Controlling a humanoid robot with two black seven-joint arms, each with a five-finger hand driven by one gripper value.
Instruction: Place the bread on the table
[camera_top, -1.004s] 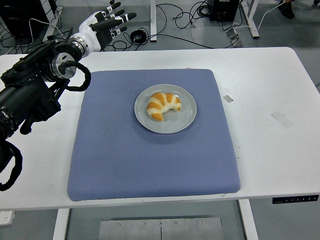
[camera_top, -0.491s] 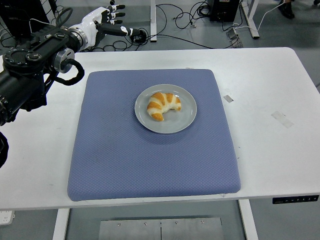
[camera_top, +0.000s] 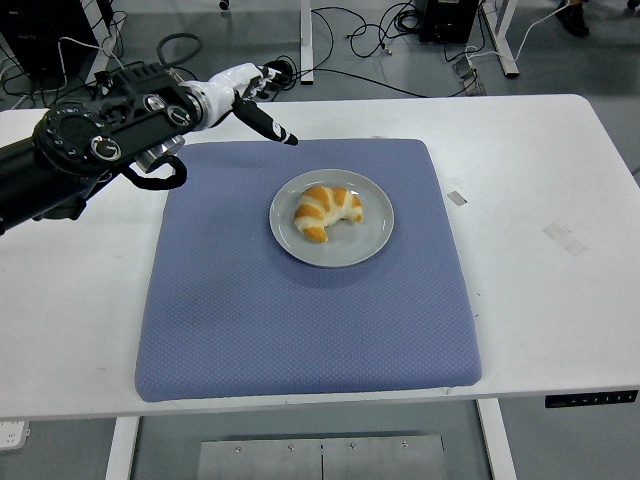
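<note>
A golden croissant (camera_top: 326, 211) lies on a round grey plate (camera_top: 368, 243) in the middle of a blue mat (camera_top: 300, 320) on the white table (camera_top: 530, 200). My left hand (camera_top: 258, 100) hovers over the mat's far left corner, up and to the left of the plate, well apart from the bread. Its fingers are spread and hold nothing; one dark finger (camera_top: 268, 126) points toward the plate. The right arm is out of sight.
Two small tape marks (camera_top: 565, 237) sit on the bare table to the right of the mat. Cables (camera_top: 350, 40) and desk legs lie on the floor beyond the far edge.
My left arm has swung in from the far left corner and down, toward the plate. The hand has turned so a finger now reaches over the mat. The croissant has not moved.
</note>
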